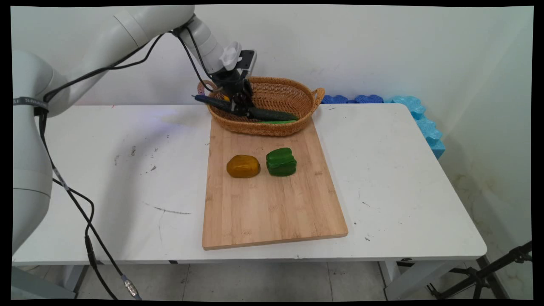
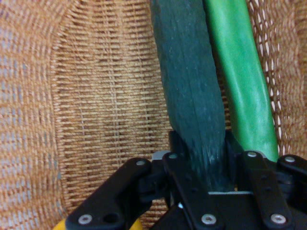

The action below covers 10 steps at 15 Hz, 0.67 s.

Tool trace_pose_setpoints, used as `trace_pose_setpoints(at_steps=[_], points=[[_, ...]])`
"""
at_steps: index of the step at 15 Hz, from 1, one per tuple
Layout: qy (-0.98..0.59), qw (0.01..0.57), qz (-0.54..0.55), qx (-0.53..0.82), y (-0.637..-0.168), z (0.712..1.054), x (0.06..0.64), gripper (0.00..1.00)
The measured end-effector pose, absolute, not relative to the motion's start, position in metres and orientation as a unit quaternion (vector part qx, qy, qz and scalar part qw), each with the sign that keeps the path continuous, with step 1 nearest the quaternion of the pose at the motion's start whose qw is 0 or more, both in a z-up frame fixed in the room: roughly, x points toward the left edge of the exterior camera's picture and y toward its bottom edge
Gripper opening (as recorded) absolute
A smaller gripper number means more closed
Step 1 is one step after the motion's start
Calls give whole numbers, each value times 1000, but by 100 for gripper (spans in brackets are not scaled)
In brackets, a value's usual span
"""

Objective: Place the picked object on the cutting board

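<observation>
Over basket (image 1: 297,95) rim | tool (image 1: 240,104) clamps dark cucumber (image 1: 272,114) | green one (image 2: 244,81) beside

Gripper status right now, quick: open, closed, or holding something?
Gripper: closed on the dark green cucumber, over the wicker basket.

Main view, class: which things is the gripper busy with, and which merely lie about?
Busy with: gripper, shut on the dark cucumber; wicker basket under it; light green vegetable alongside.
Lying about: yellow vegetable and green pepper, both on the cutting board; blue foam blocks.
</observation>
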<state>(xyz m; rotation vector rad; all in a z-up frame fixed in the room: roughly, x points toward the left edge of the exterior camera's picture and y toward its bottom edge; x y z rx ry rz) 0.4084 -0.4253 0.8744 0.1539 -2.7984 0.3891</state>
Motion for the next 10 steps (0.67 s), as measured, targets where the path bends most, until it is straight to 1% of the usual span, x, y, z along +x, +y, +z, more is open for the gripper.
trace_pose_setpoints(at_steps=[5,10], points=[[-973,165,156,46,-409,910,407,0],[-967,174,181,51,-382,951,407,0]])
